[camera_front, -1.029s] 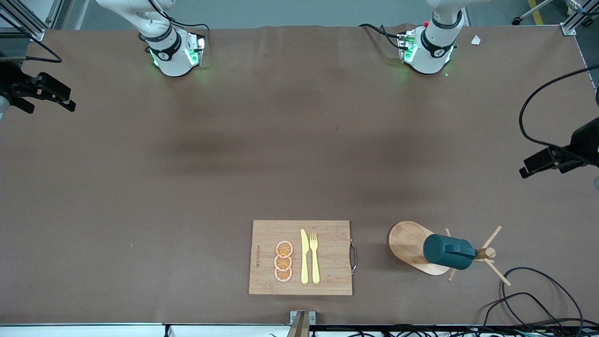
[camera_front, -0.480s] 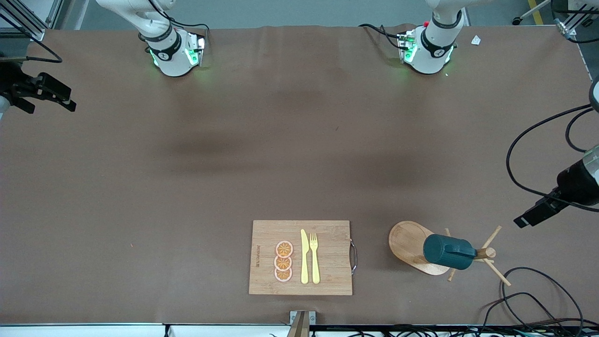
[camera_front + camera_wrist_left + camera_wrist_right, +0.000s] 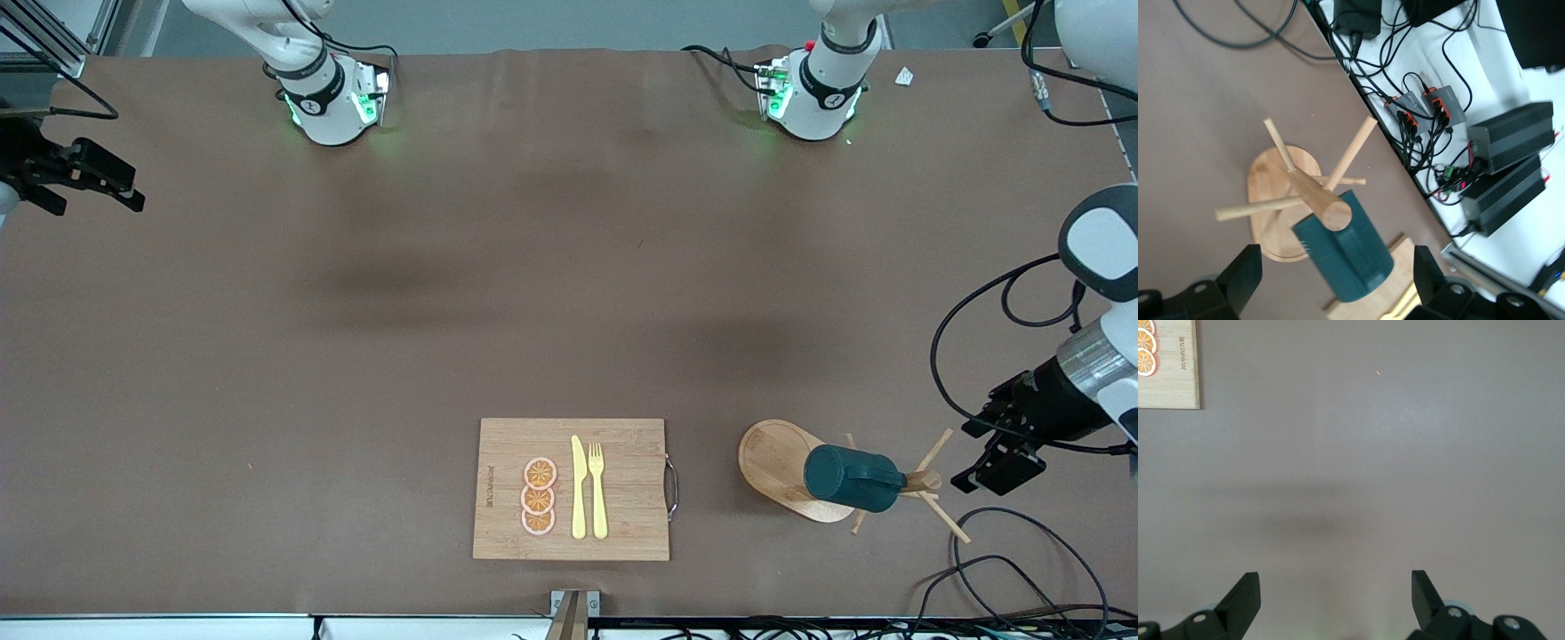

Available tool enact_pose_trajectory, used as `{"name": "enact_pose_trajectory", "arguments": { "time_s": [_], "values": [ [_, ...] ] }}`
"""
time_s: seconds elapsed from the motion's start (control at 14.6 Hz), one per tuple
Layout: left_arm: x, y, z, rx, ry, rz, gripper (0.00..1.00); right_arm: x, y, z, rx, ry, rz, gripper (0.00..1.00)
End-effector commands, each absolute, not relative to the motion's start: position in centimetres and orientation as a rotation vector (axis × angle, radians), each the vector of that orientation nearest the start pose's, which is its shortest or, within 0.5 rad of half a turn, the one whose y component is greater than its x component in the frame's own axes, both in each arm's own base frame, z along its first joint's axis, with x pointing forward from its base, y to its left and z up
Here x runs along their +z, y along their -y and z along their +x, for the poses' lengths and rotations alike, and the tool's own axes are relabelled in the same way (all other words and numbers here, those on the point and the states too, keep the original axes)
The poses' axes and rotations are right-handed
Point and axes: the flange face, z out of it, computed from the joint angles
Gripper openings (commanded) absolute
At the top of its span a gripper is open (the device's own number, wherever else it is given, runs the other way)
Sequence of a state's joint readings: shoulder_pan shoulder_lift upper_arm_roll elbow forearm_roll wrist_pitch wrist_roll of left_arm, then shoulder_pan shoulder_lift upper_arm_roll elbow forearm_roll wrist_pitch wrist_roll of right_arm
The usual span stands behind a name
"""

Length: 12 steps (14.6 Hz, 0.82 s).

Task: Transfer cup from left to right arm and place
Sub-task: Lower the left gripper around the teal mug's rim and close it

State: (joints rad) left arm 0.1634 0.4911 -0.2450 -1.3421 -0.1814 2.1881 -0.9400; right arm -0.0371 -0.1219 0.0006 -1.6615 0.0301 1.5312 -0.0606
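Brown table (image 3: 444,311) across the whole front view, bare over most of its middle; two white arm bases along its top edge. Bamboo cutting board (image 3: 622,444) at the edge nearest the front camera, metal handle toward the left arm's end; on it a yellow knife (image 3: 579,487) and yellow fork (image 3: 597,489) side by side, three orange slices (image 3: 539,496) in a short row just beside the knife. Toward the left arm's end from the board, a wooden mug rack (image 3: 778,458) — oval base flat on the table, slanted pegs spread from a central post. Cup (image 3: 853,478) hung on that rack, dark teal, tipped on its side over the oval base, resting against the post top as the left wrist view shows (image 3: 1348,250). Black cables (image 3: 1005,551) looped on the table near the rack, at the left arm's corner.

Left gripper (image 3: 1000,462) high over the table just beside the rack's pegs, apart from the cup; fingers spread wide in the left wrist view (image 3: 1331,280), nothing between them. Right gripper (image 3: 93,173) waiting at the right arm's end of the table; fingers parted in the right wrist view (image 3: 1335,603) — only bare table beneath, a corner of the board at that view's edge.
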Motion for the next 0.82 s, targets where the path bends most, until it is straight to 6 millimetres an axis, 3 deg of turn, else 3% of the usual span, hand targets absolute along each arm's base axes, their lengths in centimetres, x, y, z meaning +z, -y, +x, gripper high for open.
{"name": "enact_pose_trajectory", "arguments": {
  "time_s": [0.0, 0.34, 0.48, 0.75],
  "values": [
    [49.2, 3.7, 74.0, -0.259, 1.933, -3.093, 1.00, 64.3, 1.6, 51.0, 0.020, 0.029, -3.098, 1.00],
    [47.1, 4.0, 74.4, -0.145, 2.115, -3.001, 1.00, 64.3, 1.7, 51.0, 0.023, 0.031, -3.098, 1.00],
    [46.2, 5.0, 74.4, -0.082, 2.190, -2.952, 1.00, 64.3, 1.5, 51.0, 0.023, 0.034, -3.098, 1.00],
    [43.6, 5.0, 75.0, -0.036, 2.214, -2.929, 1.00, 64.4, 1.6, 51.0, 0.020, 0.031, -3.098, 1.00]
  ]
}}
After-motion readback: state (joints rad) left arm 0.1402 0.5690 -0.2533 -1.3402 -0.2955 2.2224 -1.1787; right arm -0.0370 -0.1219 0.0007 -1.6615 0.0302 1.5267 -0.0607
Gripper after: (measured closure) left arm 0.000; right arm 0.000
